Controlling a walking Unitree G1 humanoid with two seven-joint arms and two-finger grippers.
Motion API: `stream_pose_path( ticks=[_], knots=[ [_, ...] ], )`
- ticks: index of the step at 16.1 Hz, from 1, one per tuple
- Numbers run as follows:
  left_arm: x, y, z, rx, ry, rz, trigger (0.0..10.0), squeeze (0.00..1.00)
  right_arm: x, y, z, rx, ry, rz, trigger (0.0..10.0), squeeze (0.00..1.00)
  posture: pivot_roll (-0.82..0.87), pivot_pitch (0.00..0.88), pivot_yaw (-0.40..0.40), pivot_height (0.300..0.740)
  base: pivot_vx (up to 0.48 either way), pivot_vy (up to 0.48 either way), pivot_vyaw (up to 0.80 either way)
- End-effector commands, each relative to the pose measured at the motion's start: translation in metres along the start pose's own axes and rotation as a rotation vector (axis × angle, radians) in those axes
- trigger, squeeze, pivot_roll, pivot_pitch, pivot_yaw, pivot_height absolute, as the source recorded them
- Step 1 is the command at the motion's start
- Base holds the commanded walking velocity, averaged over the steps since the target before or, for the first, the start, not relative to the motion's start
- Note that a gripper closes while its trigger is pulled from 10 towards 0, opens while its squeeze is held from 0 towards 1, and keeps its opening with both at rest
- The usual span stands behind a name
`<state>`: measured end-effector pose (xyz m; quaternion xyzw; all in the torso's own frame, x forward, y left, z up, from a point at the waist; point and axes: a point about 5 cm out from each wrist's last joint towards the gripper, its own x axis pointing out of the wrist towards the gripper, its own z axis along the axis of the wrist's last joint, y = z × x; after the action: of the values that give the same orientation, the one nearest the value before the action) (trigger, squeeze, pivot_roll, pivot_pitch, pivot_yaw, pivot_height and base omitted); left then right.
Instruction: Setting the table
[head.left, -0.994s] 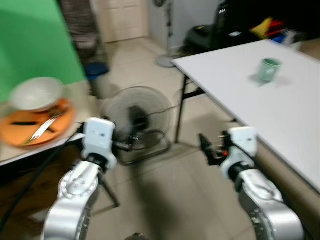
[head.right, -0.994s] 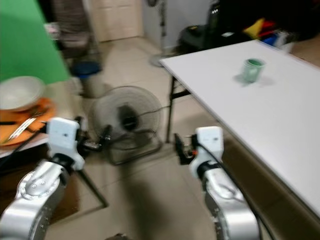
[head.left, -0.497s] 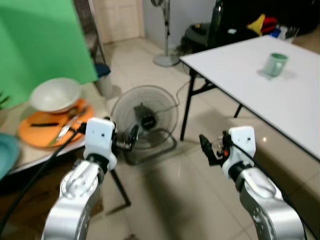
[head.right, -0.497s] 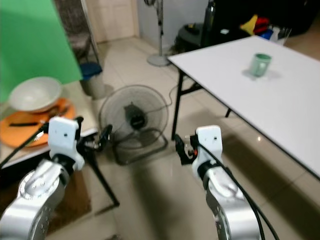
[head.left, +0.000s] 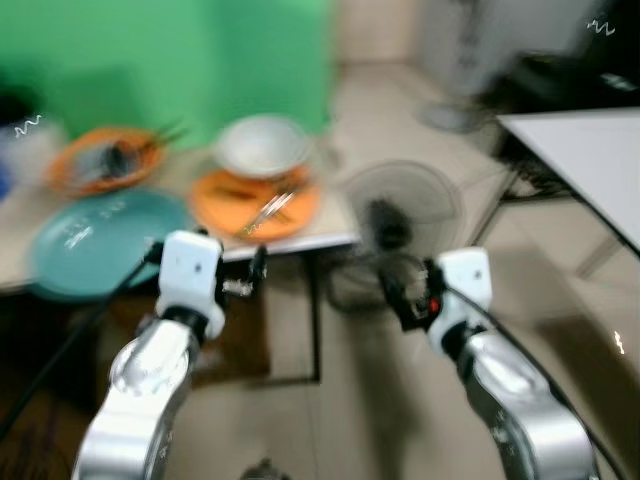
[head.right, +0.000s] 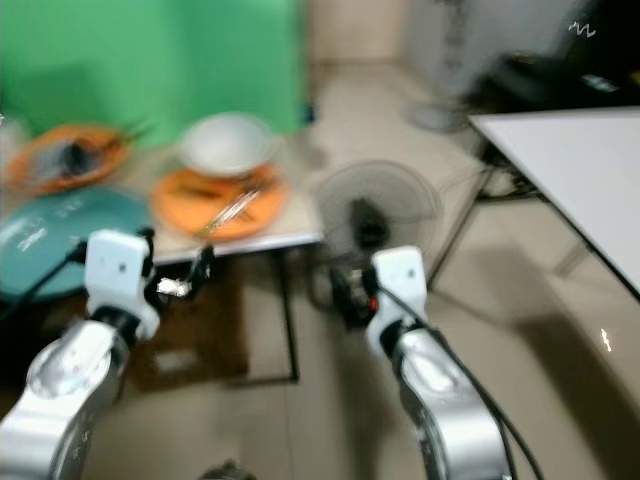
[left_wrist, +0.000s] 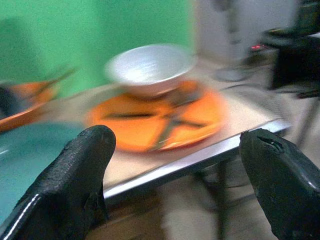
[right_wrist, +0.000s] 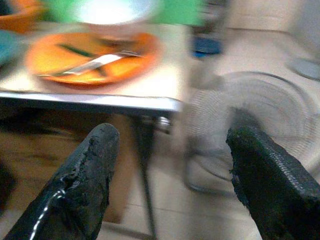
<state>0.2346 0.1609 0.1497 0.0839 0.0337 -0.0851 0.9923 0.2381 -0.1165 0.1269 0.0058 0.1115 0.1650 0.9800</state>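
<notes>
A green backdrop (head.left: 150, 50) fills the upper left. Below it, the side table (head.left: 330, 232) carries a teal plate (head.left: 100, 235), an orange plate (head.left: 255, 200) with cutlery (head.left: 265, 210) and a white bowl (head.left: 262, 145). Both the left gripper (left_wrist: 175, 165) and right gripper (right_wrist: 170, 165) hang spread, empty.

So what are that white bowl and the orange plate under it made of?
The white bowl looks like glazed ceramic or melamine: smooth, with a soft sheen. The orange plate looks like plastic: flat, even colour, matte. The pictures are blurred, so neither is certain. The utensils on it shine silvery, probably metal.
</notes>
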Motion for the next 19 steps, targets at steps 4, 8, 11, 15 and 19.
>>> stream_pose_path(
  ticks=[4, 8, 11, 15, 19],
  knots=[
    [-0.0003, -0.0017, 0.0078, 0.005, -0.039, -0.016, 10.0, 0.0, 0.0057, -0.0103, 0.0056, 0.027, -0.036, -0.056, 10.0, 0.0, 0.19, 0.0, 0.002, 0.74, 0.063, 0.0, 0.6],
    [0.0001, -0.0008, 0.0078, 0.002, -0.039, -0.02, 10.0, 0.0, 0.0074, -0.0123, 0.0066, 0.03, -0.042, -0.069, 10.0, 0.0, 0.19, 0.0, 0.003, 0.74, 0.287, 0.0, 0.0],
    [0.0006, -0.0012, 0.008, -0.003, -0.038, -0.03, 10.0, 0.0, 0.0087, -0.0124, 0.0076, 0.033, -0.048, -0.075, 10.0, 0.0, 0.19, 0.0, 0.005, 0.74, 0.32, 0.0, 0.0],
    [0.0015, -0.0012, 0.0078, -0.002, -0.035, -0.032, 10.0, 0.0, 0.0089, -0.013, 0.0083, 0.036, -0.05, -0.081, 10.0, 0.0, 0.19, 0.0, 0.007, 0.74, 0.356, 0.0, 0.0],
    [0.0016, -0.0013, 0.0075, -0.004, -0.035, -0.033, 10.0, 0.0, 0.0095, -0.0132, 0.0094, 0.036, -0.055, -0.082, 10.0, 0.0, 0.19, 0.0, 0.005, 0.74, 0.353, 0.0, 0.0]
  ],
)
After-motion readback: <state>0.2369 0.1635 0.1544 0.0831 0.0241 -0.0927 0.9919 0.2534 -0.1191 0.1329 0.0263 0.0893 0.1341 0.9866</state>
